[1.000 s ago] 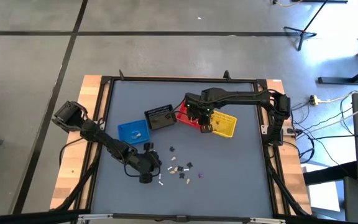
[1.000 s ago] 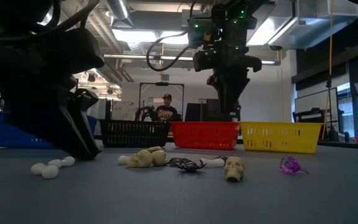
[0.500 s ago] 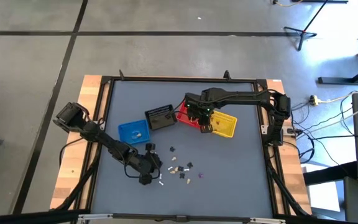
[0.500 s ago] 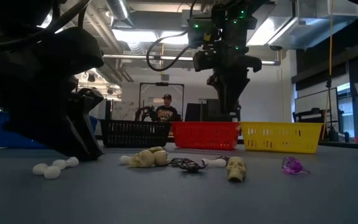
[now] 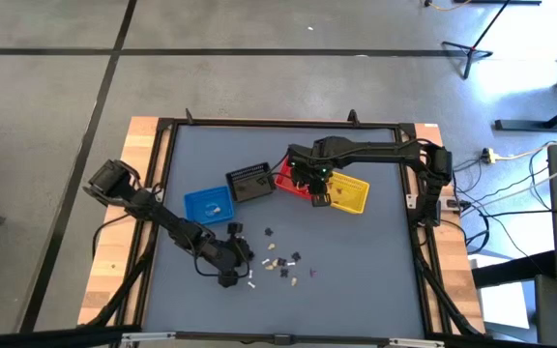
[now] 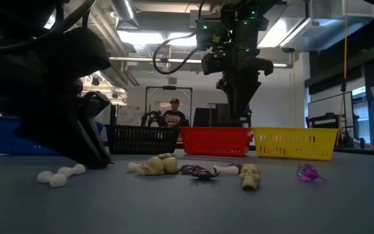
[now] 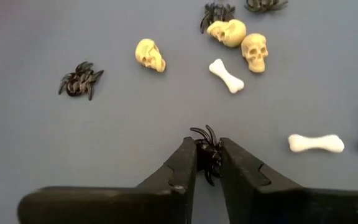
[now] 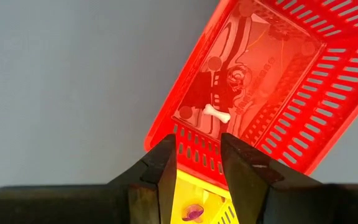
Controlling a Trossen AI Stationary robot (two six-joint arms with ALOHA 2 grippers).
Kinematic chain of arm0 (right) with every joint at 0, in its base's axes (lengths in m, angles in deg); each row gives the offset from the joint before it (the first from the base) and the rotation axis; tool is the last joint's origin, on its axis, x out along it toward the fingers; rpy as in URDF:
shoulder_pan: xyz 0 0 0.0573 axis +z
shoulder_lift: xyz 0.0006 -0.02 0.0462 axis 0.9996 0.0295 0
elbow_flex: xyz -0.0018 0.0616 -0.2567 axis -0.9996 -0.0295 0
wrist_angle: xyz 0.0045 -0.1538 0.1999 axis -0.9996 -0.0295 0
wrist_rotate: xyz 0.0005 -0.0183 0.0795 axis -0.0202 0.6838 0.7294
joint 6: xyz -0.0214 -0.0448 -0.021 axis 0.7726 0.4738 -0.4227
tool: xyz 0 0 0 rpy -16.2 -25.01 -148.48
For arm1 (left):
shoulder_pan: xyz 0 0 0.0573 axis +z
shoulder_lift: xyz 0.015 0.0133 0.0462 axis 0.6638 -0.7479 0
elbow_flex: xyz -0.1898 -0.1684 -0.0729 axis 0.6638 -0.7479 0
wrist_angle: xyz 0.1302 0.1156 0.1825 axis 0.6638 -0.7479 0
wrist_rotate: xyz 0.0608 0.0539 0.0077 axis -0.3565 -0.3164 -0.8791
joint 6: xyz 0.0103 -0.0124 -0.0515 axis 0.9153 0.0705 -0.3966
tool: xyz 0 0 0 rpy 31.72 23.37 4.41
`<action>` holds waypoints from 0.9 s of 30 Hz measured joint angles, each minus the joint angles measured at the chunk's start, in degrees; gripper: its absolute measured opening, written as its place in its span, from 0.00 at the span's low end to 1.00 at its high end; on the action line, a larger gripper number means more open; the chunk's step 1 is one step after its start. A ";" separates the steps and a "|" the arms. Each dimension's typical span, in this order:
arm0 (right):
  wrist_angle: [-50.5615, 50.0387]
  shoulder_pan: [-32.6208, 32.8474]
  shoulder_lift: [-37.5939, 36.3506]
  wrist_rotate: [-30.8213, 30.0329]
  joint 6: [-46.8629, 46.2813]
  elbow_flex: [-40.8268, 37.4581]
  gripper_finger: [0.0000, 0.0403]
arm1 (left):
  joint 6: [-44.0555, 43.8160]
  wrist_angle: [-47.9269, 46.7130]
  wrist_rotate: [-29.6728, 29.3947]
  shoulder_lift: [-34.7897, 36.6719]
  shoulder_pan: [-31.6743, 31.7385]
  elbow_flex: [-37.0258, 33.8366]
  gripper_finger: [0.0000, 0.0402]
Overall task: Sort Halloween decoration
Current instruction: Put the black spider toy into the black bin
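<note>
The left hand (image 7: 208,163) is down on the worktop (image 7: 73,143), its fingers (image 7: 185,165) narrowed around a black spider (image 7: 207,155) that sits pinched between them. The grip looks light and catches the body and some legs, so the squeeze should be firm before any lift, and the rise straight up, so the thin legs do not snag or let the spider slip out. Just beyond the fingertips lie a white bone (image 7: 226,75) and three cream skulls (image 7: 150,55), with another spider (image 7: 79,81) off to one side and two more bones (image 7: 316,144) on the other; a sweep sideways could scatter them. In the high view the left hand (image 5: 228,274) is at the left edge of the trinket cluster, with the blue basket (image 5: 207,205) and the black basket (image 5: 250,183) close behind it; dark pieces probably go in the black one.

The right hand (image 8: 199,163) hangs part open and empty over the red basket (image 8: 272,81), where one bone (image 8: 217,113) lies.
</note>
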 joint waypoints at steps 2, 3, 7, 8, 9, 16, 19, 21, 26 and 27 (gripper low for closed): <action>0.00 0.00 0.00 0.00 0.00 0.00 0.31 | 0.00 0.51 0.00 -0.03 0.03 0.08 0.10; 0.00 0.00 0.00 0.00 0.00 0.00 0.31 | 0.00 0.45 0.00 -0.05 0.03 0.29 0.10; 0.00 0.00 0.00 0.00 0.00 0.00 0.31 | 0.02 0.27 0.00 -0.08 0.03 0.93 0.09; 0.01 0.00 0.00 0.00 0.02 0.00 0.31 | 0.00 0.27 0.00 -0.08 0.03 0.98 0.09; 0.00 0.00 0.00 0.00 0.02 0.00 0.31 | 0.00 0.27 0.00 -0.08 0.03 1.01 0.09; 0.01 0.00 0.00 0.00 0.01 0.00 0.31 | -0.02 0.33 0.04 -0.08 0.03 1.03 0.09; 0.00 0.00 0.00 0.00 0.00 0.00 0.31 | -0.04 0.37 0.07 -0.08 0.03 1.05 0.09; 0.02 0.00 0.00 0.00 0.00 0.00 0.31 | -0.04 0.38 0.07 -0.08 0.03 1.05 0.09; 0.00 0.00 0.00 0.00 0.02 0.00 0.31 | -0.01 0.44 0.07 -0.08 0.03 1.07 0.08; 0.01 0.00 0.00 0.00 0.01 0.00 0.31 | 0.00 0.48 0.04 -0.07 0.03 1.07 0.08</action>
